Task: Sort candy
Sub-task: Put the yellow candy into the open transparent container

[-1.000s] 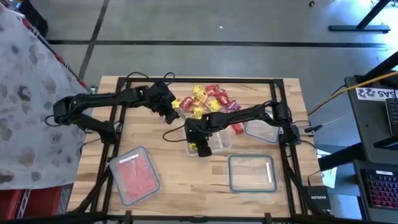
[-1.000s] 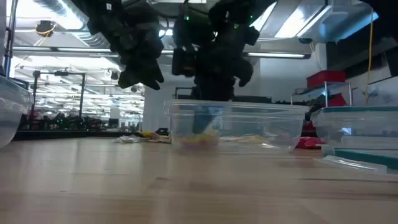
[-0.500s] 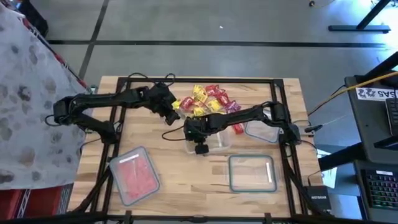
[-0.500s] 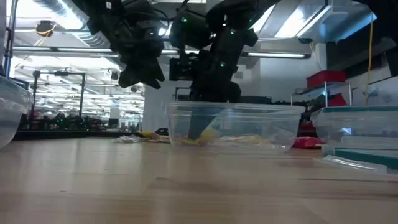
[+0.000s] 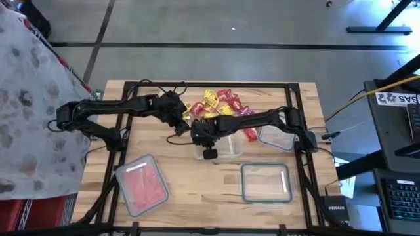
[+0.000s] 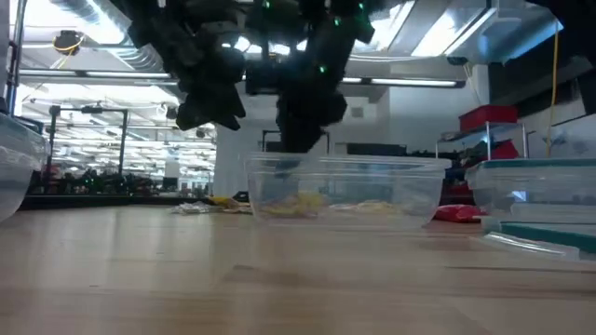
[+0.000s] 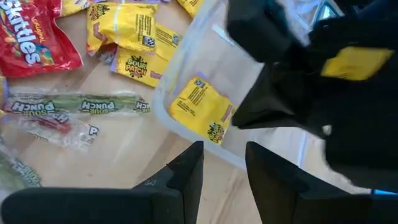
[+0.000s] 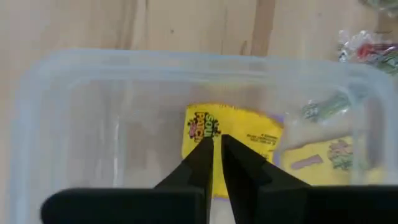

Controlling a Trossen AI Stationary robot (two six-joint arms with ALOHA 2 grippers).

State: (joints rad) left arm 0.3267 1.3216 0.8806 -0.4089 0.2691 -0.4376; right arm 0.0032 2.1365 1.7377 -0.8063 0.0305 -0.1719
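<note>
The candy lies in a loose pile (image 5: 220,101) of yellow, red and purple packets at the table's far middle. A clear container (image 5: 228,148) stands just nearer, with one yellow packet (image 8: 249,132) flat on its floor. My right gripper (image 8: 214,142) hangs over that container above a yellow packet. Its fingers are empty and only a narrow slit apart. My left gripper (image 7: 224,149) hovers open and empty by the container's left rim (image 7: 177,127), close to the pile.
A clear container of red candy (image 5: 141,183) stands near left, an empty one (image 5: 266,182) near right, and another (image 5: 275,137) at the right under my right arm. A red packet (image 7: 31,43) and clear-wrapped strips (image 7: 74,106) lie left of the middle container.
My right gripper has risen out of the clear container, from down near its floor to above its rim, and has drifted a little toward the far edge. The yellow packet stays lying in the container.
</note>
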